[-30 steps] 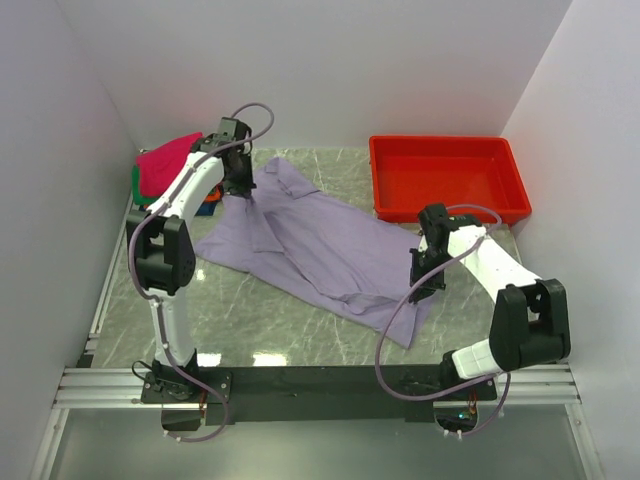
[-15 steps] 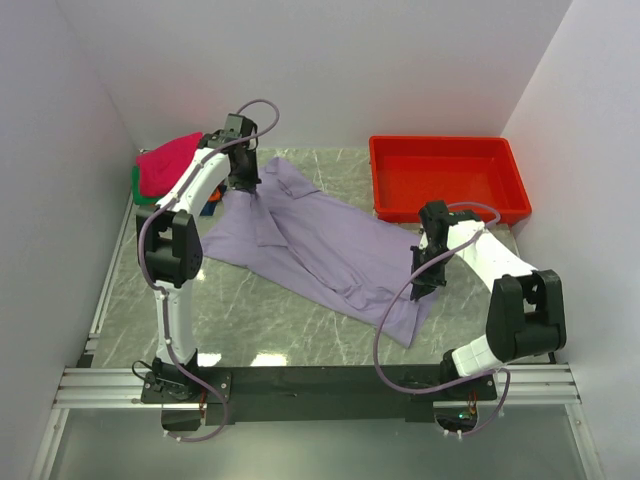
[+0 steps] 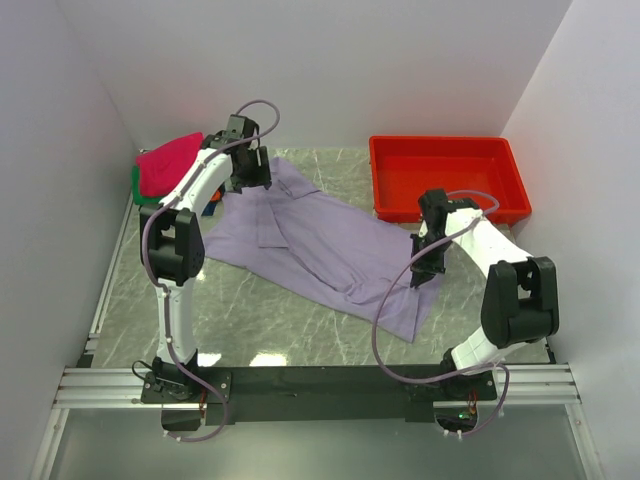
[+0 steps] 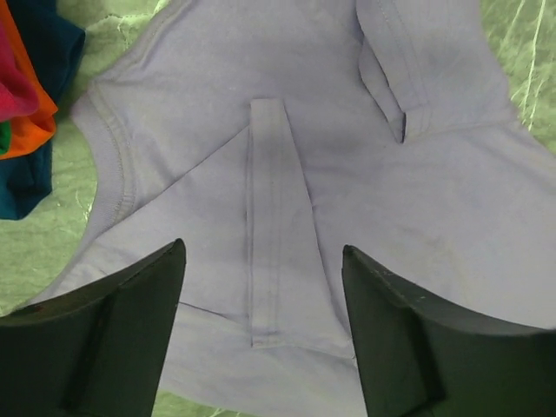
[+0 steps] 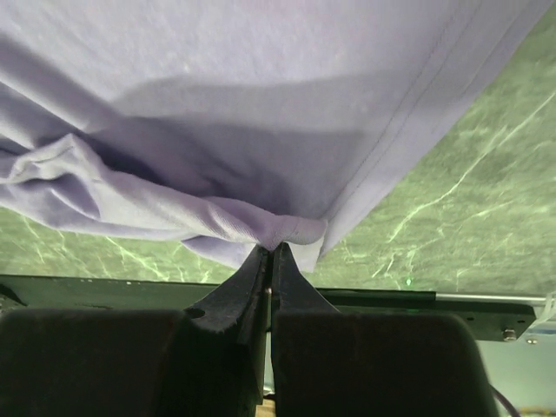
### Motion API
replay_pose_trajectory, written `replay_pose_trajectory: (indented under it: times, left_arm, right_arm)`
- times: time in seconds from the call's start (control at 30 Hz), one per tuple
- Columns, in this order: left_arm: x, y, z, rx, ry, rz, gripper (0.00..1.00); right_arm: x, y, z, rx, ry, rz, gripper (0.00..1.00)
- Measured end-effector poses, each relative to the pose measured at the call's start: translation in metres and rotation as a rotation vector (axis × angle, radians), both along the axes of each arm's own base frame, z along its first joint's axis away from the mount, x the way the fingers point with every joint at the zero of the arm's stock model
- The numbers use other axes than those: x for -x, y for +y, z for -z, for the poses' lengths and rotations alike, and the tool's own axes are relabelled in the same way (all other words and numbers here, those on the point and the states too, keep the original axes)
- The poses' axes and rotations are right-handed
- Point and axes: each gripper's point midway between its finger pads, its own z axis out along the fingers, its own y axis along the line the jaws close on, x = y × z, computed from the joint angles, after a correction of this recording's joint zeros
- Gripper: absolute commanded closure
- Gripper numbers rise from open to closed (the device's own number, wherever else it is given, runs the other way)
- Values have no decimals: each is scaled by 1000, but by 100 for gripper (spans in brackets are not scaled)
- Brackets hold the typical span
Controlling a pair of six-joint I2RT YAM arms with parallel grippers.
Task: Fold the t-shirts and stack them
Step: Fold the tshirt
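Far left, the folded stack is seen, magenta-pink on top. Just beside it, the left gripper is spread wide over the collar end of the lavender t-shirt, laid out across the table. A fold at its right edge is pinched tight by the right gripper, near the red tray.

On the table the spread t-shirt lies centrally, the folded stack far-left (by the wall), the tray far-right.
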Motion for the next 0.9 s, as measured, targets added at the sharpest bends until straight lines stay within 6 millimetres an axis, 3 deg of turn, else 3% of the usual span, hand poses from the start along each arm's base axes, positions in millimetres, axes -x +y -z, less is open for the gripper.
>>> replay_pose_trajectory:
  times: [0.13, 0.17, 0.2, 0.27, 0.4, 0.53, 0.7, 0.9]
  left_arm:
    - [4, 0, 4, 8, 7, -27, 19]
    - [10, 2, 8, 10, 19, -38, 18]
    - [18, 3, 12, 11, 36, -48, 16]
    - [38, 8, 21, 11, 73, -72, 13]
    - [78, 18, 27, 9, 120, -119, 6]
    - [100, 23, 14, 37, 97, -165, 4]
    - [113, 24, 4, 83, 67, -222, 1]
    - [130, 27, 26, 95, 115, -263, 1]
  right_arm:
    - [-5, -2, 2, 15, -1, -3, 99]
    - [-5, -3, 3, 20, 3, -3, 94]
    - [-5, -3, 3, 24, 5, -3, 76]
    - [-5, -5, 3, 30, 6, -1, 56]
    - [-3, -6, -1, 34, -1, 0, 39]
    - [4, -3, -16, 5, -53, 9, 36]
    - [37, 4, -21, -42, -57, 29, 36]
    - [86, 15, -2, -56, 61, 27, 37]
